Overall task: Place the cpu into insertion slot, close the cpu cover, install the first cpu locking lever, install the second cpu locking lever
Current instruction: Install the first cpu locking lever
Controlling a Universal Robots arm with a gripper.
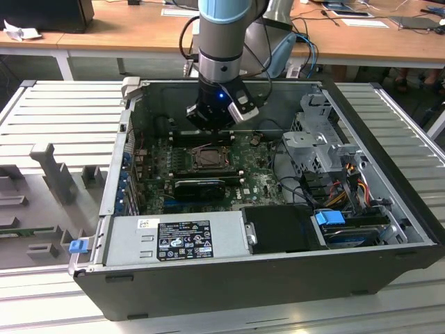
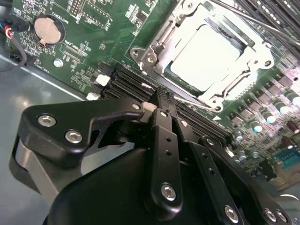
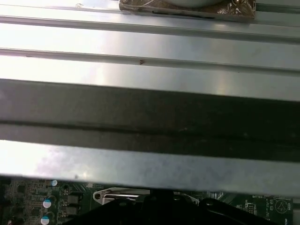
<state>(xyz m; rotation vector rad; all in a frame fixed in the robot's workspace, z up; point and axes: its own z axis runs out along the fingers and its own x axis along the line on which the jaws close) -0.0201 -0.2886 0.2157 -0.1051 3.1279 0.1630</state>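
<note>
Gripper (image 2: pixel 161 101) fingers together, empty, w/ tips hidden; cpu (image 2: pixel 206 58) prob. under cpu cover (image 2: pixel 164 35).

No print could be read. In the exterior view, a black label (image 1: pixel 183 240) with white marks and symbols sat on the power supply (image 1: pixel 222 223), at the lower centre of the frame. A small white sticker (image 1: pixel 148 224) lay just to its left. The lettering on both was too small to make out. In the second wrist view, white lettering (image 2: pixel 70 47) on the green board (image 2: pixel 101 28) beside the coin cell (image 2: pixel 48 29) was likewise illegible.
</note>
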